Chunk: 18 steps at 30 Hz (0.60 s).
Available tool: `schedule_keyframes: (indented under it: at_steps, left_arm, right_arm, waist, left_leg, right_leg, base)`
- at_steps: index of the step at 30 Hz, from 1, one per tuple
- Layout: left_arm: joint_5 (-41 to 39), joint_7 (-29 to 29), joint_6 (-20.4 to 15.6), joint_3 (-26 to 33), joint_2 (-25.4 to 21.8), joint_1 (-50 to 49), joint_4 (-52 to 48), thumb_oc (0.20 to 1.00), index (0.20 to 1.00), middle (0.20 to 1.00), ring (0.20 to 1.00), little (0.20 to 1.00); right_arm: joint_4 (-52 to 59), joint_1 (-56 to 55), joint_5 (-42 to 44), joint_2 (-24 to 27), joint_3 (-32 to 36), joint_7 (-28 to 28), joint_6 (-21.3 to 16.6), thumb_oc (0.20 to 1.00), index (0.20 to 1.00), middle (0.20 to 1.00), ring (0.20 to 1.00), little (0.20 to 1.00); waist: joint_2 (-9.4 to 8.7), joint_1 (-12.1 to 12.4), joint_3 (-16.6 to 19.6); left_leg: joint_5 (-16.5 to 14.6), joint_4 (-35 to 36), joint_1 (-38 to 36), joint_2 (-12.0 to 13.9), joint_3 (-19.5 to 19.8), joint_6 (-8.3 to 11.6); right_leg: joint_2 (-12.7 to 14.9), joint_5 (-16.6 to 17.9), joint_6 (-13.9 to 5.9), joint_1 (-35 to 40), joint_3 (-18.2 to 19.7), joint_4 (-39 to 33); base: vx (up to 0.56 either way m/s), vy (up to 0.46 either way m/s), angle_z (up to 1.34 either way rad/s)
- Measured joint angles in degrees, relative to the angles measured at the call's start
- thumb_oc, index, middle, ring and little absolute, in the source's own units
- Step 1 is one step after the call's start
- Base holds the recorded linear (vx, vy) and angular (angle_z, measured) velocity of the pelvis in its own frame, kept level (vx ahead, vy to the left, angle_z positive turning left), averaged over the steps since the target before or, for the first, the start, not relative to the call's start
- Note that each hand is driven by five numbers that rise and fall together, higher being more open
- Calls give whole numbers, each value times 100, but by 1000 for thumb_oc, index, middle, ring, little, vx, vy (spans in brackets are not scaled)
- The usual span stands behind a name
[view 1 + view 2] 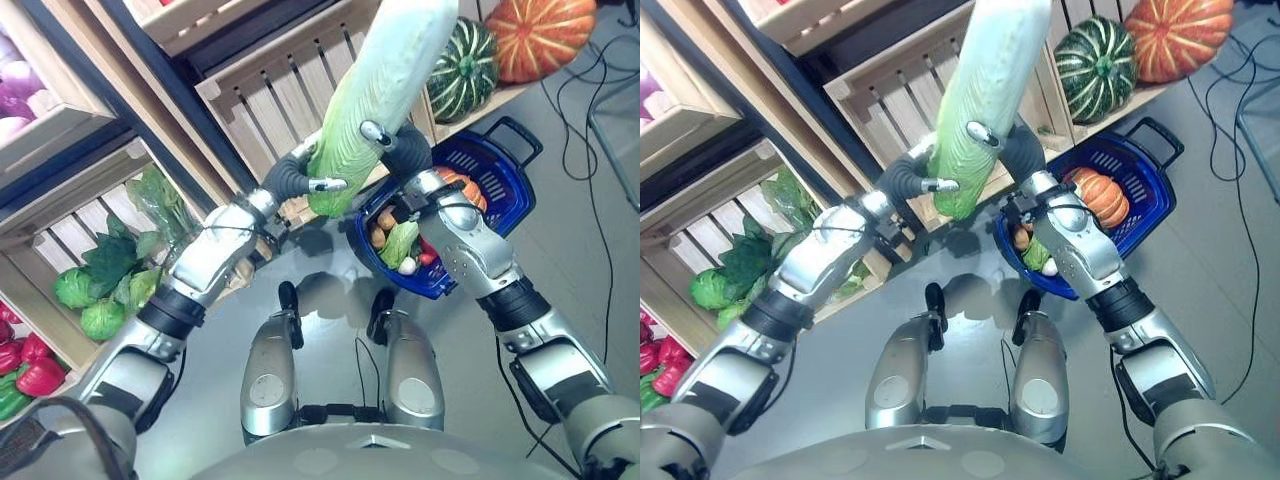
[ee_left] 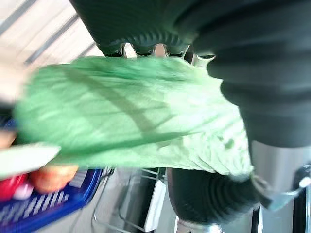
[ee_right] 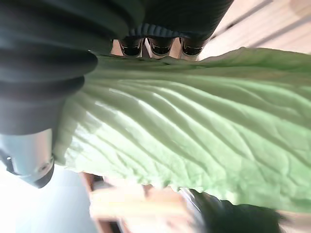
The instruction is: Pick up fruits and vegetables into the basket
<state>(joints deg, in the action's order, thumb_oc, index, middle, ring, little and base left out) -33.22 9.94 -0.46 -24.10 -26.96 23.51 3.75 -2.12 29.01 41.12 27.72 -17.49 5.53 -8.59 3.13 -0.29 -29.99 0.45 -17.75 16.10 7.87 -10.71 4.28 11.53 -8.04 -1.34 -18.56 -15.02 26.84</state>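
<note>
A long pale-green napa cabbage [image 1: 375, 95] is held up in the air in my right hand, its leafy end down. My left hand [image 1: 292, 178] is letting go of its lower end on the left and my right hand [image 1: 403, 148] grips it from the right, fingers curled round it. The cabbage's wrinkled leaves [image 2: 126, 116] lie against both palms in the wrist views [image 3: 194, 136]. Just below and to the right stands the blue basket [image 1: 510, 165] on the floor, holding a small orange pumpkin [image 1: 1102, 197], a leafy green and other small produce.
Wooden crates [image 1: 290, 80] line the back. A striped green squash [image 1: 465, 68] and an orange pumpkin [image 1: 540, 35] sit on the right shelf. Lettuces [image 1: 100, 290] and red peppers [image 1: 30, 365] fill the left crates. Cables [image 1: 590, 120] trail on the grey floor at right.
</note>
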Motion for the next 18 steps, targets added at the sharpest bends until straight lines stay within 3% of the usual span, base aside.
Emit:
schedule_keyframes:
  at_steps: [2,6,11,18]
  left_arm:
    - [-338,163,28,2,-21,-585,239,1000,1000,1000,1000,1000]
    - [-681,464,-93,6,-80,-1455,281,1000,1000,1000,1000,1000]
    - [-659,800,-430,-58,-140,-1507,319,1000,1000,1000,1000,1000]
    - [-670,786,-476,-597,-289,-1280,975,1000,1000,1000,1000,1000]
  right_arm:
    - [-119,-109,-83,25,801,561,-253,200,200,200,200,200]
    - [-361,-438,-458,384,1768,1400,-575,200,200,200,200,200]
    - [-1027,-443,-583,597,1873,1904,-648,200,200,200,200,200]
    - [-2689,390,-505,875,1648,2034,-556,200,200,200,200,200]
  waist:
    - [3,-93,-59]
    - [3,-119,-63]
    - [15,-137,-71]
    - [269,-83,-192]
  left_leg:
    - [36,1,229,-9,-37,-26]
    - [51,4,500,-5,-70,-19]
    - [100,2,864,3,-135,-15]
    - [225,1,1364,-76,-114,-55]
  right_leg:
    - [12,19,17,-270,31,48]
    - [7,19,25,-620,93,118]
    - [-1,35,52,-1091,197,225]
    - [110,44,92,-1673,209,435]
  base:
    - [-101,-68,-6]
    - [-62,-72,-7]
    - [-29,-64,-9]
    - [-11,-42,3]
